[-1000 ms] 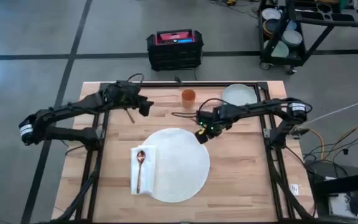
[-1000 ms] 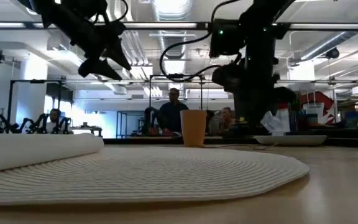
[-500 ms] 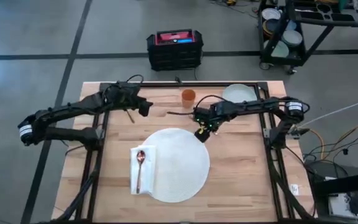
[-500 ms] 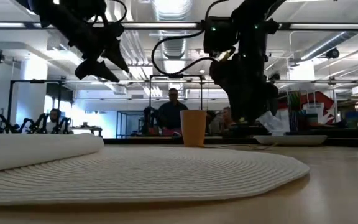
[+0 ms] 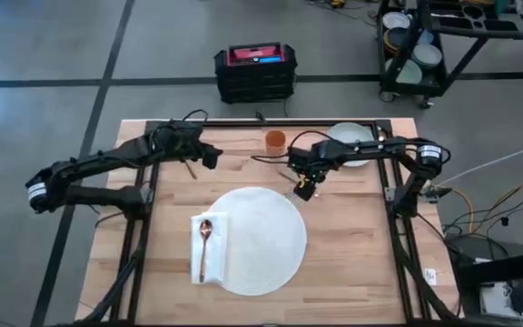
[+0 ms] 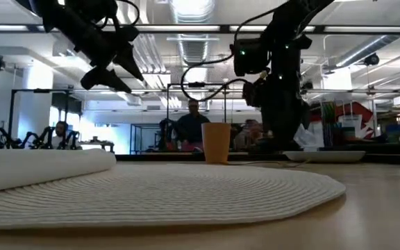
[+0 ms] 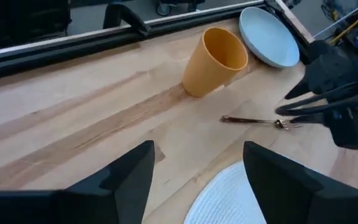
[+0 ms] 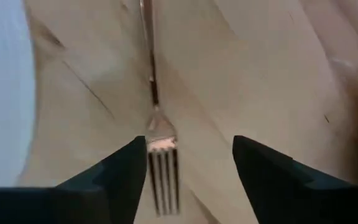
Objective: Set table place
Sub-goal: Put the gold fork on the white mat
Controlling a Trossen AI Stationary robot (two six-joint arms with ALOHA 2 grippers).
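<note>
The round white mat (image 5: 260, 240) lies in the middle of the light-wood table (image 5: 352, 254). A copper fork (image 7: 260, 121) lies flat on the wood between the mat and the orange cup (image 5: 275, 140). My right gripper (image 5: 302, 189) hovers open over the fork's tines (image 8: 161, 163), one finger on each side of them in the right wrist view, touching nothing. A pale plate (image 5: 350, 141) rests at the far right. My left gripper (image 5: 212, 156) waits open, raised at the far left.
A folded white napkin (image 5: 209, 247) with a copper spoon (image 5: 204, 243) on it lies beside the mat's left edge. A black crate (image 5: 255, 71) and a cart (image 5: 429, 41) stand on the floor beyond the far edge. People sit in the room behind the table.
My right gripper has moved from the mat's far rim toward the table's far edge and a little to the right, turning as it went. It has stayed open.
</note>
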